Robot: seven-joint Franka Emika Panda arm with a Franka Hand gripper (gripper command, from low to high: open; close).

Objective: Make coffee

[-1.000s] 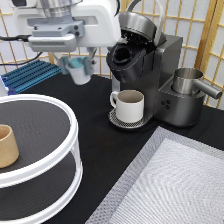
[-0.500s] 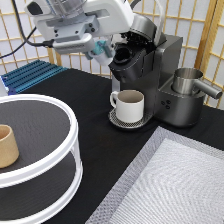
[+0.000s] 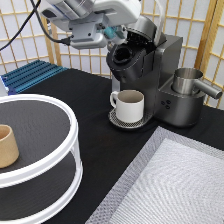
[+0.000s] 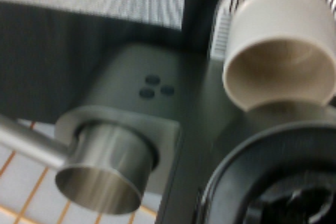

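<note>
While pincer [image 3: 114, 34] hangs at exterior view's top, clamped on coffee [image 3: 110, 34] (blue-white pod), open brew chamber [image 3: 123, 54] lies just right and below it; mug [image 3: 129, 105] waits on drip tray underneath, on tabletop [image 3: 85, 100].

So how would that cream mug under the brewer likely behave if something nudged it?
The mug looks like thick-walled ceramic, so probably rigid and fairly heavy for its size. It stands upright and empty on the drip tray, squat with a wide base, so it would likely slide rather than tip. Its glazed surface may be slippery. The end effector hovers above, by the coffee machine.
</note>
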